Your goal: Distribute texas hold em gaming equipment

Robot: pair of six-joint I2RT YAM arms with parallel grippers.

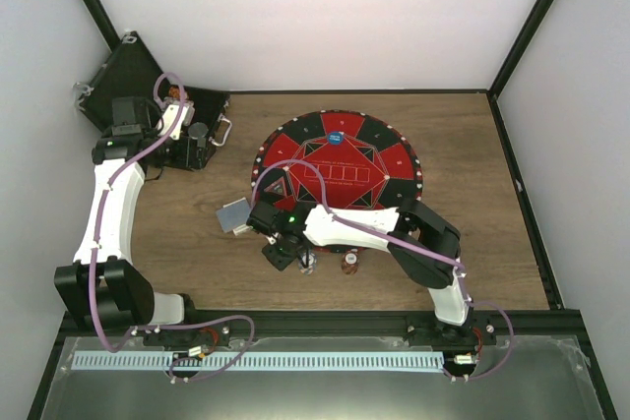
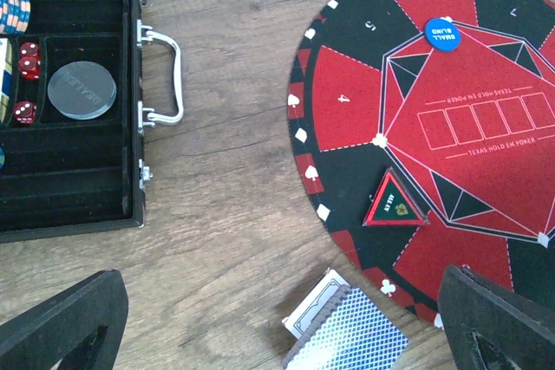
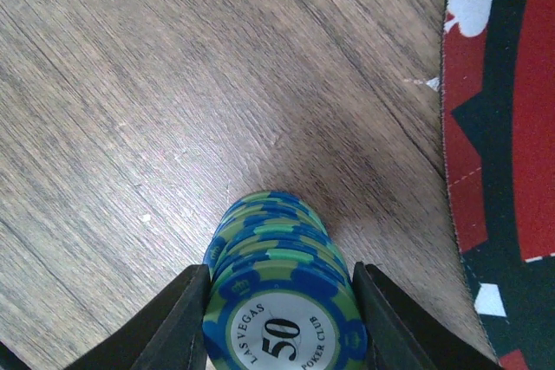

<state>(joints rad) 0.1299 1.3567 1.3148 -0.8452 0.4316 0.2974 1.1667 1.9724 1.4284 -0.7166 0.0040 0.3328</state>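
The right gripper [image 3: 279, 273] is set over a stack of blue-and-green chips [image 3: 269, 240]. One finger stands against each side of the stack, and both appear to be in contact with the chip edges. How firm the clamp is cannot be told.

The stack stands upright on the bare wood table [image 3: 130, 84], its axis vertical and its printed top face turned up toward the wrist. The fingers bracket it across its width, so a straight lift would carry it clear.

The round mat [image 3: 512, 127] lies just beside the stack, on the gripper's right in the wrist view. Any placement on a seat of the mat therefore calls for a short carry that way. A second, brownish chip stack [image 1: 348, 263] stands near on the table, at the mat's near edge. The deck of cards [image 1: 233, 215] lies on the other side of the arm.

The left gripper [image 2: 282, 301] hangs with its fingers wide apart and nothing between them. It is at the open case [image 1: 138, 86], well apart from the chips. The right arm is the nearer one.
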